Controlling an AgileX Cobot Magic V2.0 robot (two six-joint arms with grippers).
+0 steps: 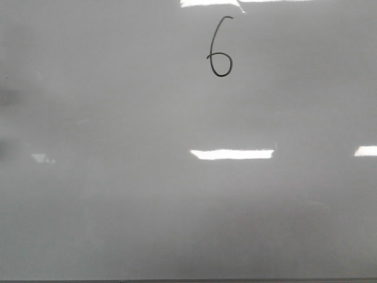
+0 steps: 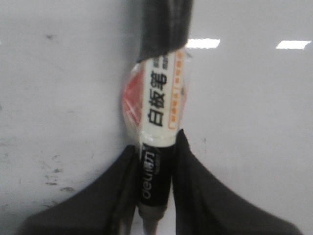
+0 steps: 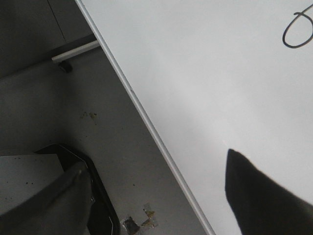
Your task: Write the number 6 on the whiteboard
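A: Front view: the number 6 (image 1: 220, 47) sits near the top middle of the whiteboard (image 1: 118, 206), closed loop, curved tail.

B: Left wrist view: the left gripper (image 2: 155, 183) is clamped around a marker (image 2: 159, 122) (white label, black body). Right wrist view: the right gripper (image 3: 161, 196) has its fingers spread, holding nothing, at the board's edge.
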